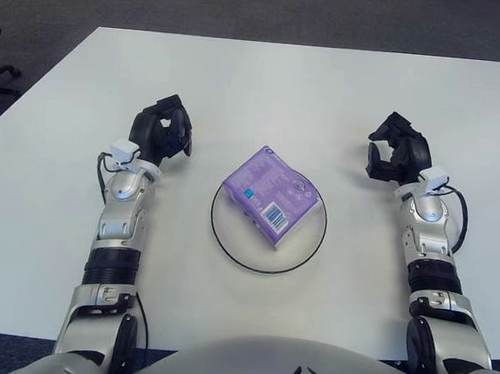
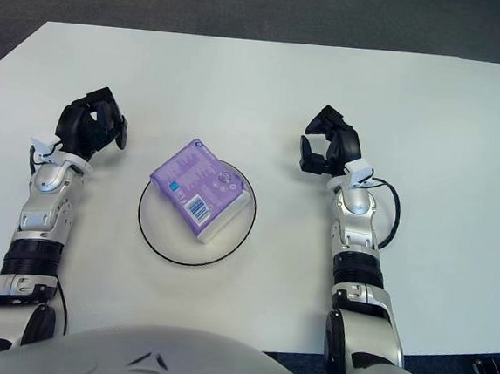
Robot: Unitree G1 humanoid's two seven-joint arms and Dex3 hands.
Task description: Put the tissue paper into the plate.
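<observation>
I see the tissue pack (image 1: 270, 192), purple with a barcode label, lying on the plate (image 1: 226, 242), tilted diagonally and filling much of the upper part of it. One corner of the pack reaches the plate's right rim. The plate is white with a dark rim and sits a little nearer the near edge of the surface (image 1: 260, 74) than the far one, roughly midway between its left and right edges.

My left robot hand (image 1: 161, 130) is left of the plate, apart from it, its fingers loosely apart and gripping nothing. My right robot hand (image 1: 397, 147) shows right of the plate, well clear of it, fingers likewise relaxed and open around nothing. Both forearms run back toward the near edge.
</observation>
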